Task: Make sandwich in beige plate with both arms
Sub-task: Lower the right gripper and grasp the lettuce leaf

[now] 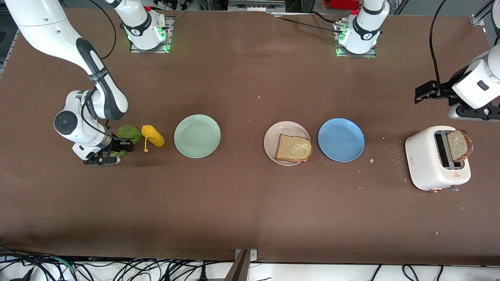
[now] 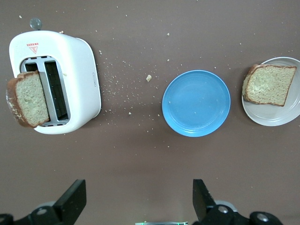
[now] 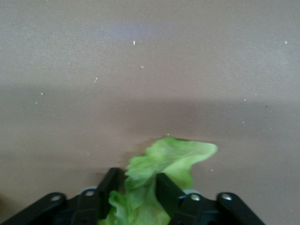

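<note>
Right claw [image 3: 136, 187] around ruffled green lettuce [image 3: 161, 161]

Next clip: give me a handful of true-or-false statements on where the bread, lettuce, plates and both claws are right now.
1. One bread slice lies on the beige plate. True.
2. The right claw grips the yellow mustard bottle. False: its fingers are closing on the lettuce leaf, and the mustard bottle lies beside it on the table.
3. A second bread slice stands in the white toaster. True.
4. The blue plate holds lettuce. False: nothing lies on it.
5. The left claw holds bread. False: it is open with nothing between its fingers, over the table near the toaster.
</note>
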You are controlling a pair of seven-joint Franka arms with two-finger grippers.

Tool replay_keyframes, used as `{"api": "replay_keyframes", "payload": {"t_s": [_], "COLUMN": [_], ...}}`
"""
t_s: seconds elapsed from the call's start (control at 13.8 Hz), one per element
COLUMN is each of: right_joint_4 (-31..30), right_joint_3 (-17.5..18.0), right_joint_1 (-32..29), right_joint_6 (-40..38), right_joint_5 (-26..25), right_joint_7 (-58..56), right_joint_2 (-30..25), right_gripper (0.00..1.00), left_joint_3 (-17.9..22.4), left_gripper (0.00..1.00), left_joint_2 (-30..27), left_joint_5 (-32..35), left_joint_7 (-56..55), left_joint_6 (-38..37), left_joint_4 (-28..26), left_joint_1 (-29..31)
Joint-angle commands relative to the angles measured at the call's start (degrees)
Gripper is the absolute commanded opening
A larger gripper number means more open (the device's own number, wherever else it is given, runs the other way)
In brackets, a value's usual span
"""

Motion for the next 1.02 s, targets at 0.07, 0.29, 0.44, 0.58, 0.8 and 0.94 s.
{"api": "replay_keyframes", "payload": {"t_s": [0.07,0.29,0.44,0.58,0.8,0.94], "right_joint_4": [2.28,5.71,7.47,10.45,15.98,20.64], "right_joint_3": [-0.23,-0.14,-0.06,0.29,1.52,3.1], "right_joint_1": [0.47,0.47,0.47,0.56,0.56,0.56], "right_joint_6": [-4.33,-10.93,-13.74,-18.92,-28.4,-35.78], "right_joint_5": [-0.37,-0.99,-1.16,-1.25,-1.6,-1.69], "right_joint_7": [0.71,0.54,0.19,0.19,0.18,0.18], "right_joint_2": [-0.05,-1.01,-1.81,-2.33,-3.74,-4.79], "right_gripper": [0.0,0.0,0.0,0.0,0.0,0.0], "left_joint_3": [-0.01,-0.01,0.07,-0.01,-0.01,0.07], "left_gripper": [1.0,1.0,1.0,1.0,1.0,1.0], "left_joint_2": [0.57,0.57,0.57,0.57,0.57,0.57], "left_joint_5": [1.38,1.38,1.38,1.38,1.38,1.3], "left_joint_7": [0.75,0.75,0.75,0.75,0.66,0.74], "left_joint_6": [-0.5,-0.58,-0.58,-0.58,-0.58,-0.58], "left_joint_4": [1.25,1.16,1.16,1.16,1.16,1.16], "left_joint_1": [-0.27,-0.18,-0.18,-0.18,-0.27,-0.27]}}
